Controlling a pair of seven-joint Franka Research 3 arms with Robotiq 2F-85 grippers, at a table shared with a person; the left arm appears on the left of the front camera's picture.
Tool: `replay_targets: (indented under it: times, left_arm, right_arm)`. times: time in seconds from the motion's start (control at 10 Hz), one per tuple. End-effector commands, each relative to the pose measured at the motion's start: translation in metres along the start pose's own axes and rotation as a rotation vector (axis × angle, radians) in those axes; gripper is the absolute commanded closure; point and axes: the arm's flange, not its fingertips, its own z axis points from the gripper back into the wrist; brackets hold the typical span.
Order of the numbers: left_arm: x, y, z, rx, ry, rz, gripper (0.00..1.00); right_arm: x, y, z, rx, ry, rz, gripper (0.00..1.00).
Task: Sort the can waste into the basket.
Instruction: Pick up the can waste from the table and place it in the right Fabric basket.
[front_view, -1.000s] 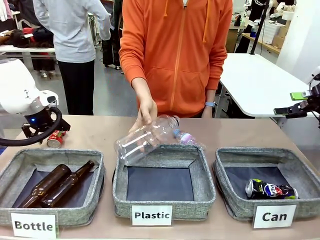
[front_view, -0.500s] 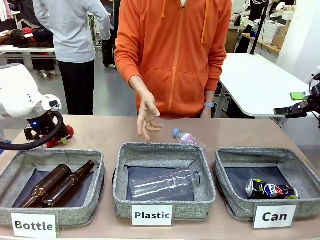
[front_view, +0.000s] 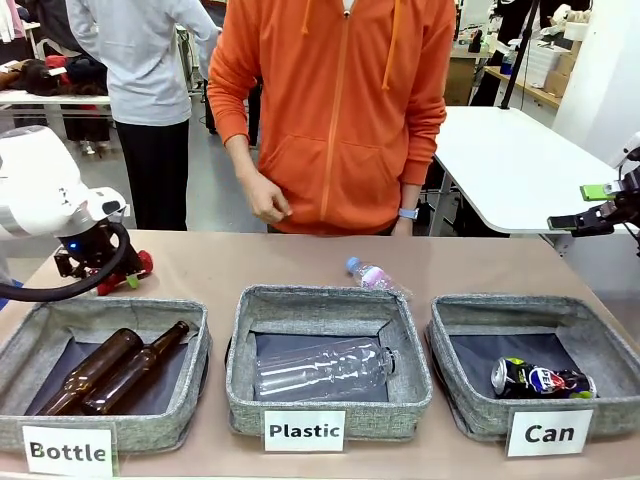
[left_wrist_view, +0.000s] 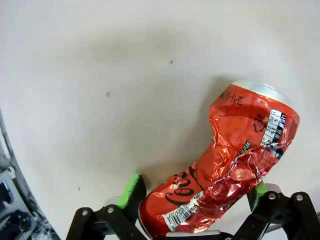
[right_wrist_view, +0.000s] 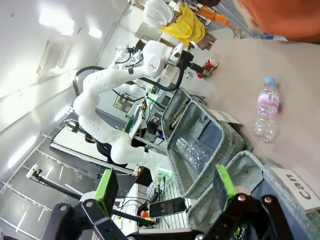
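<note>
A crushed shiny red can (left_wrist_view: 235, 150) lies on the bare tabletop. My left gripper (left_wrist_view: 195, 192) is open and straddles its lower end, with a green pad close on either side. In the front view this gripper (front_view: 118, 276) is low on the table at the far left, with the red can (front_view: 141, 264) peeking out beside it. The dark can (front_view: 541, 380) with the blue, red and white logo lies in the grey basket (front_view: 462, 405) labelled "Can" at the right. My right gripper (front_view: 585, 206) hangs open and empty above the table's right edge, and its green fingers (right_wrist_view: 106, 185) stand wide apart.
The "Plastic" basket (front_view: 240, 385) in the middle holds a clear bottle (front_view: 325, 370). The "Bottle" basket (front_view: 195, 375) at the left holds two brown bottles. A small plastic bottle (front_view: 369, 274) lies on the table behind the middle basket. A person in orange stands at the far side.
The person dropped the clear bottle into the "Plastic" basket and drew the hand back. My left gripper stayed low around the red can. The right gripper has not moved.
</note>
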Motion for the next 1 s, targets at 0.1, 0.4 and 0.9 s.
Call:
replay_targets:
  times: [0.1, 0.4, 0.9]
  left_arm:
    - [0.003, -0.015, 0.007, 0.018, -0.044, -0.158, 0.0]
    - [0.006, -0.024, 0.005, 0.021, -0.035, -0.214, 0.0]
    - [0.006, -0.025, 0.002, 0.036, -0.007, -0.219, 1.0]
  right_arm:
    - [0.002, 0.002, 0.003, 0.003, 0.014, 0.019, 0.0]
    - [0.002, 0.002, 0.003, 0.003, 0.014, 0.019, 0.0]
    - [0.002, 0.002, 0.003, 0.003, 0.014, 0.019, 0.0]
